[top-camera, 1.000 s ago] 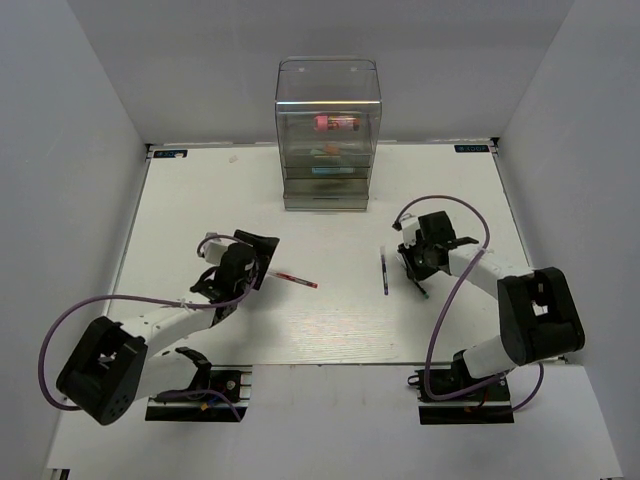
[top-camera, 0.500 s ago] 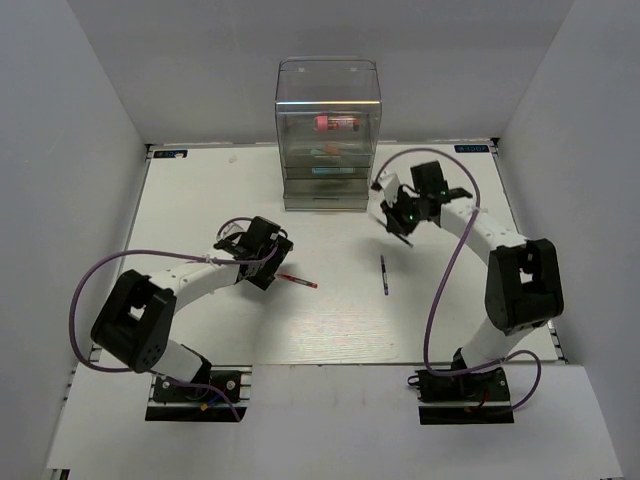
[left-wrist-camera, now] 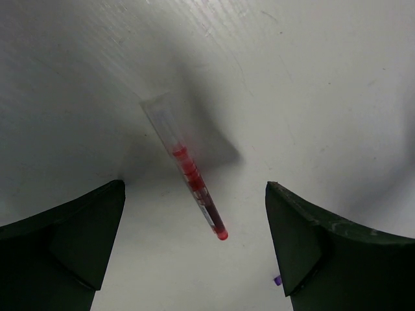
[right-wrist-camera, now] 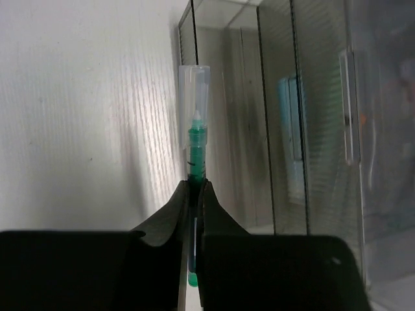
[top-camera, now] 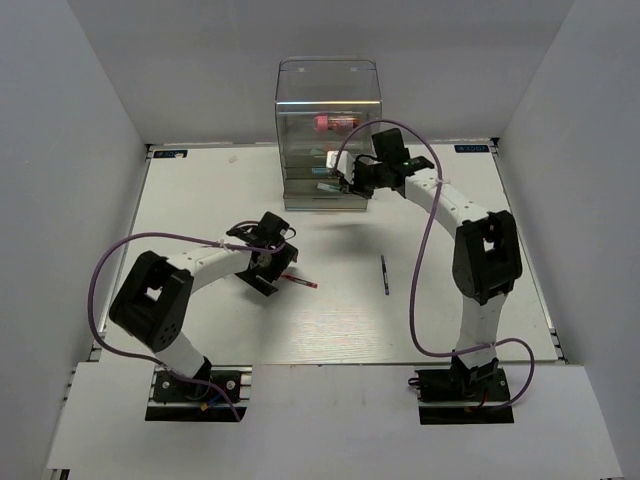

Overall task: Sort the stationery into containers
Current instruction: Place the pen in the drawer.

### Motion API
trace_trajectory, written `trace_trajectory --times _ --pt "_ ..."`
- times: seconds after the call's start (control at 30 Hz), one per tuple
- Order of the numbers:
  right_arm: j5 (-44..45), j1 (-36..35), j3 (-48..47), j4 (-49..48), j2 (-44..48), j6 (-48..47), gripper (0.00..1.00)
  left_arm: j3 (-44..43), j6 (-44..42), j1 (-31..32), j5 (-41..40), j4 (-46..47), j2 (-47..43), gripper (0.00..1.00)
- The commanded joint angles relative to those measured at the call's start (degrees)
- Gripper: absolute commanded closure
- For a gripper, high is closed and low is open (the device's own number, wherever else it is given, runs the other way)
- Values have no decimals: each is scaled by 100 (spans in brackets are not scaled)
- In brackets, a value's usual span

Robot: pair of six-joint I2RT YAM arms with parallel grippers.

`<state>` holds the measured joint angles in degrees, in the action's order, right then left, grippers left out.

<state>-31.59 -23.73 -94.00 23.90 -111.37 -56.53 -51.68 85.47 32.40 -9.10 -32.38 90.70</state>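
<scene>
A red pen (left-wrist-camera: 192,181) with a clear end is seen on the white, faintly grained table (left-wrist-camera: 324,78). A green marker (right-wrist-camera: 196,152) with a clear cap is shown against the clear, grey-tinted cabinet (right-wrist-camera: 311,129). A pink marker (top-camera: 337,122) and a dark pen (top-camera: 384,273) are also seen.

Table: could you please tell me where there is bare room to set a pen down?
Bare: the far-left patch between table edge and cabinet; the near strip below the red pen and dark pen. Crowded: the cabinet front, where the right end effector holds a green marker, and around the red pen under the left end effector.
</scene>
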Motion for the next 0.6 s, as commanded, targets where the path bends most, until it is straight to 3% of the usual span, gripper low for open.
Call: trace_trajectory --times 0.0,0.17,0.3,0.4,0.57 --pt "-207 -106 -242 -727 -156 -613 100 -351 128 -15 119 -312 176 1" --pt "293 -220 -391 -1615 -719 -701 100 -649 128 -15 172 -462 387 3" --pt "417 -238 -1013 -1327 -1220 -824 100 -703 128 38 172 -646 458 6" --pt "627 -229 -1156 -1168 -1475 -894 64 -703 128 38 224 -699 519 13" --pt "532 -229 -964 -1309 -1248 -447 49 -703 128 38 225 -699 625 26"
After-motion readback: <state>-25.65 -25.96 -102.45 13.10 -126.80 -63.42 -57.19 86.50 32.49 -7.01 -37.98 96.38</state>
